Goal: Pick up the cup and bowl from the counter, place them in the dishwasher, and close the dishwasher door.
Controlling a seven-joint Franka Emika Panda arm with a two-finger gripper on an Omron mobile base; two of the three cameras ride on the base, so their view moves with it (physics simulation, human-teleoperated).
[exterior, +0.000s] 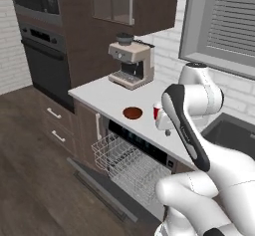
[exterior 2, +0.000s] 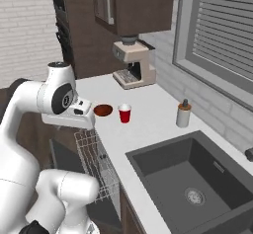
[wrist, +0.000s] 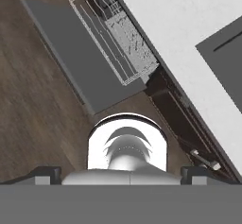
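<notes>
The fingers stand fully apart, their two dark tips at opposite edges of the hand view; they hold nothing and touch nothing. The hand points down over the floor beside the dishwasher door, which lies dropped open. The wire rack is pulled out above it. The cup stands upright on the bench, just beside the bowl.

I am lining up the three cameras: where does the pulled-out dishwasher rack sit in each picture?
Left base view: dishwasher rack at lower centre, below the counter edge.
Right base view: lower left, partly behind the white arm.
Hand view: top centre.
Shared landmark: the dark open dishwasher door beneath the rack.
</notes>
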